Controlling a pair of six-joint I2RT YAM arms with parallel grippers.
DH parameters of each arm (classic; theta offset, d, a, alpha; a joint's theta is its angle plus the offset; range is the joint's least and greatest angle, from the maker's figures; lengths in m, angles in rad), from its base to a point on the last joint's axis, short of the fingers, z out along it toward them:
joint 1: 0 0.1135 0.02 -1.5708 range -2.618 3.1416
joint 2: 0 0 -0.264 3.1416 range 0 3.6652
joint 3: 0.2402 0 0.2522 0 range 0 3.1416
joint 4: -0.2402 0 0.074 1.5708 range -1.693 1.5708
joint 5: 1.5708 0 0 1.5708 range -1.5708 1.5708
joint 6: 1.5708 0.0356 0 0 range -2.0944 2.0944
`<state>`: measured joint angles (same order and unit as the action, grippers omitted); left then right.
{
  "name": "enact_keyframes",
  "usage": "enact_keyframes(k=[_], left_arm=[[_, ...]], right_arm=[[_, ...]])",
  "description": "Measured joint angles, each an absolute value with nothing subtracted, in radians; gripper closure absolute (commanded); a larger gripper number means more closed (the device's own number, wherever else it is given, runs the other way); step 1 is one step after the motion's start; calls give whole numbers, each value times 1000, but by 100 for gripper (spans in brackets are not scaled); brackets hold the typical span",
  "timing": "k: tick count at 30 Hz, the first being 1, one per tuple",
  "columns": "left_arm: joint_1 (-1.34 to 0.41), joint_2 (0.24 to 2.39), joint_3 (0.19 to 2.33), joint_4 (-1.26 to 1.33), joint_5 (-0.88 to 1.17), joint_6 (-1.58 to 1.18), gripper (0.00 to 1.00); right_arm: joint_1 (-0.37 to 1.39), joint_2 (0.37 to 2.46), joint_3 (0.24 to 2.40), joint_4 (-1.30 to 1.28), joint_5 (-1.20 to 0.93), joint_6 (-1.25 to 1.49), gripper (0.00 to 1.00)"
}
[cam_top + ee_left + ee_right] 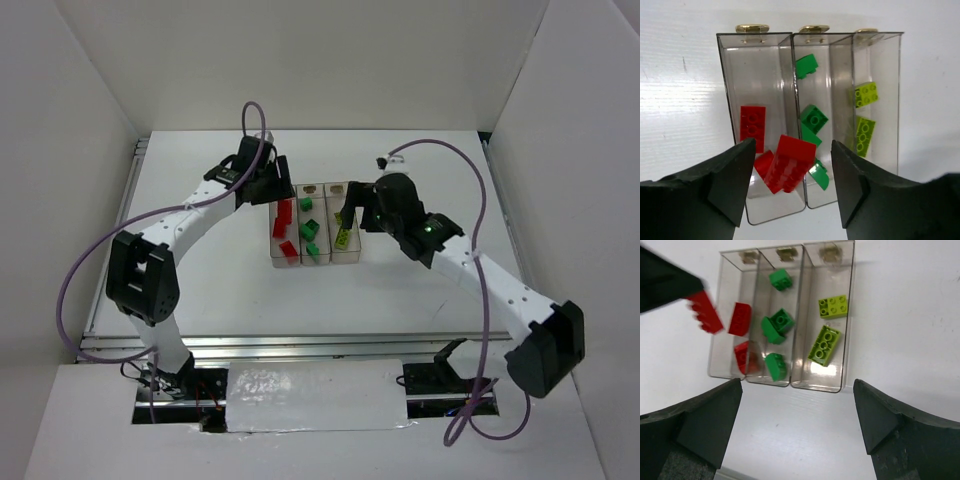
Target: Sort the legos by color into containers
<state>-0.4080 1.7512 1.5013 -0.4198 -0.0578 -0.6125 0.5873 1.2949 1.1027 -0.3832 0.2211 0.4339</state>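
Left gripper (794,145) standing wide open, clear of the red studded plastic brick (790,165).
I'm judging it light, stiff, slick (pinch flat sides); right gripper (797,385) gaping, empty.

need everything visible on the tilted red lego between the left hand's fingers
The red lego is a glossy, oblong plastic brick with studs on one face. It is tilted with one corner down, in the gap of the left hand, and neither finger appears to touch it. It hangs over the far end of the red bin, above two other red bricks. The right wrist view shows it blurred, so it is probably dropping.
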Motion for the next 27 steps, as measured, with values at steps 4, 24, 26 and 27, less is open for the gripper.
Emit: enact_keyframes(k=[4,24,26,27], left_arm=[[-403,1816,1536,-440,-65,-633,2],[-433,1096,1338,-725,-477,-662,0],[-432,963,1280,-761,-528,-657,0],[-432,909,1259,-785,-548,-654,0]], right_arm=[[586,1177,1079,-397,199,448,0],[587,614,1160,-791,317,478,0],[587,564,1174,-826,345,479,0],[587,535,1175,-849,356,480,0]])
